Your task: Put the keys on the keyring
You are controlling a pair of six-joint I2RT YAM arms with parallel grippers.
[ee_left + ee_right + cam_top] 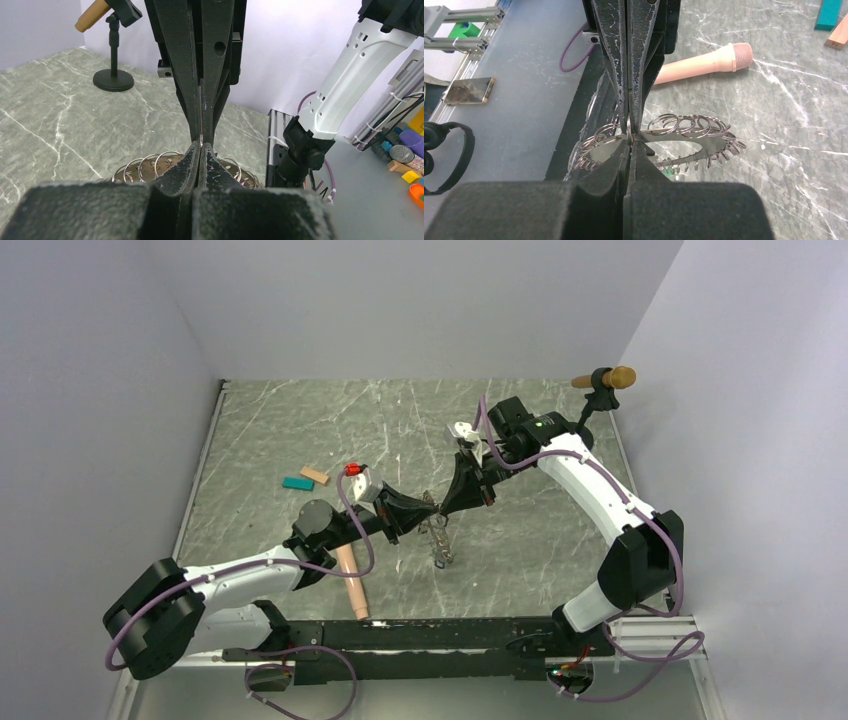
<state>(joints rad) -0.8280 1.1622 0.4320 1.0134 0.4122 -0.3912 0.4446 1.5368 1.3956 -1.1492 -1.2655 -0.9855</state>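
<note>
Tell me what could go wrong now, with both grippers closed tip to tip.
The left gripper and right gripper seem to pinch the same thin loop of the keyring; any uneven pull may bend it or tear it free.
The rest hangs loose below the tips; if the pinch slips, it may drop to the table.

Plain pale lavender walls (400, 300) enclose a grey-green marbled tabletop (300, 420) under even light.

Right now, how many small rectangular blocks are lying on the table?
2. The teal block and the tan block lie close together on the left part of the table. More could be hidden from these views.
</note>
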